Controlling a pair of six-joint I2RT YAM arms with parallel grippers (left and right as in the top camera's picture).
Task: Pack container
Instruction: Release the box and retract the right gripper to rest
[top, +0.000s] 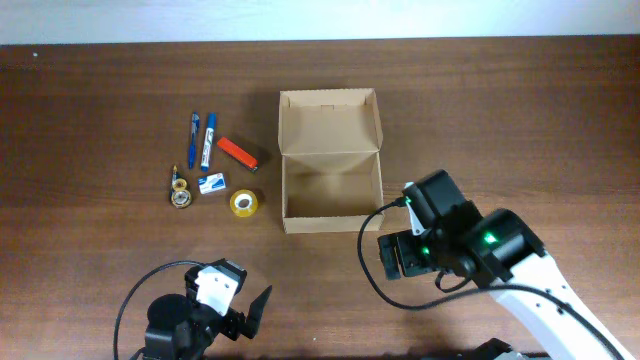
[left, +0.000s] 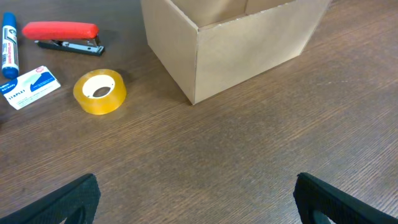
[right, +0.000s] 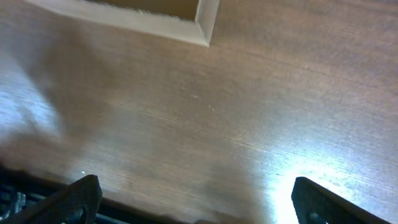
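Observation:
The container (top: 331, 190) is a plain brown cardboard box, open, with its flap lid (top: 328, 120) laid back behind it. It looks empty. Its near corner shows in the left wrist view (left: 249, 43) and its edge in the right wrist view (right: 155, 22). My left gripper (top: 245, 316) is open and empty, low over the table in front and left of the box (left: 196, 199). My right gripper (top: 393, 257) is open and empty just off the box's front right corner (right: 196, 199).
Left of the box lie a yellow tape roll (top: 244, 203) (left: 99, 92), a red stapler (top: 238, 152) (left: 62, 34), a white-and-blue staples box (top: 211, 184) (left: 30, 87), two blue pens (top: 202, 138) and a small brass-coloured object (top: 180, 192).

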